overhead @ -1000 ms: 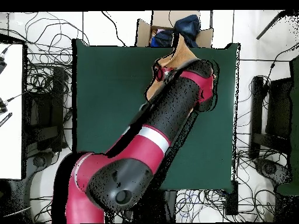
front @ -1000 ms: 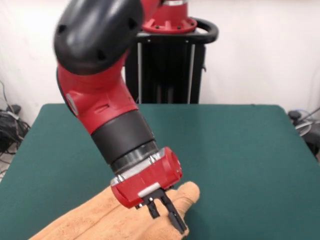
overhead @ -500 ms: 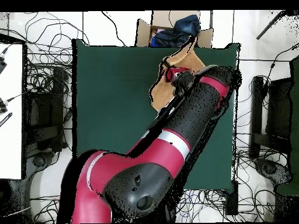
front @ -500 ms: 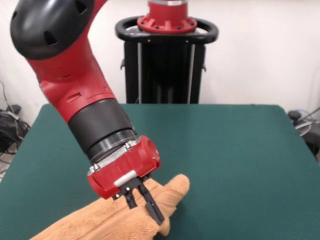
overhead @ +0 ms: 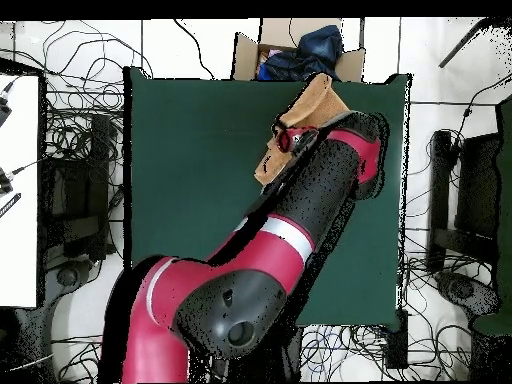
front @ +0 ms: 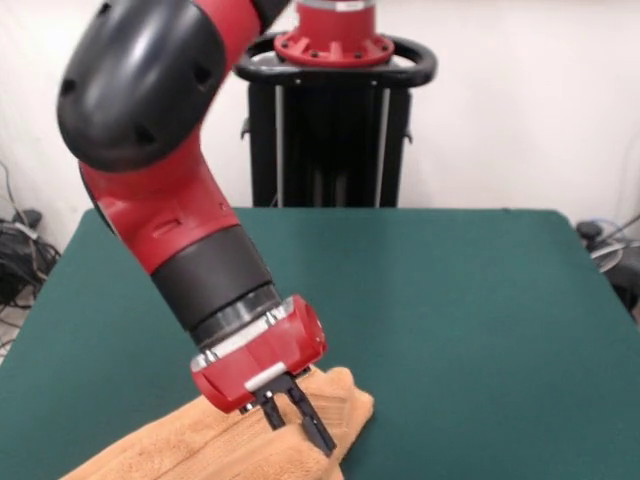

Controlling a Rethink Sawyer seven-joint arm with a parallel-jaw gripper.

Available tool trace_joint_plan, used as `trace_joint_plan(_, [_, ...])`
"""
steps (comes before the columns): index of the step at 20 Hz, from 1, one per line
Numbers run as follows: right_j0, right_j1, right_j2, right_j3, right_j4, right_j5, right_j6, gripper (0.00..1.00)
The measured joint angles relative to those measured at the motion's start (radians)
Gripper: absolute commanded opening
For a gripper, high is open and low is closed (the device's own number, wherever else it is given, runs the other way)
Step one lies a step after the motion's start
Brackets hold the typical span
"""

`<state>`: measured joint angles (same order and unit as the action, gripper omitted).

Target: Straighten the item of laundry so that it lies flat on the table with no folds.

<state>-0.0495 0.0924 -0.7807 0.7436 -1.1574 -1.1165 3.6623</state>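
No words, labels, brand marks or numbers can be read on anything in either view.

The red and black robot arm [front: 190, 230] slants down from its large black elbow joint to a black forearm sleeve, a silver ring and a boxy red wrist housing [front: 262, 355]. Below the housing, the small black two-fingered gripper [front: 300, 423] points down and slightly to one side; its thin fingers [front: 318, 432] stand a little apart, tips down at the peach-tan terry-cloth towel [front: 200, 450]. From overhead, the arm stretches diagonally over the towel, the red wrist [overhead: 296, 136] above it.
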Motion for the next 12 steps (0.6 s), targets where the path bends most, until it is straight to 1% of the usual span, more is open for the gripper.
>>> trace_joint_plan(2, [0.007, 0.014, -0.003, -0.015, -0.032, 0.000, 0.000, 0.00])
trace_joint_plan(3, [0.019, 0.035, -0.012, -0.034, -0.086, 0.000, 0.000, 1.00])
trace_joint_plan(12, [0.044, 0.055, -0.017, -0.041, -0.168, 0.000, 0.000, 1.00])
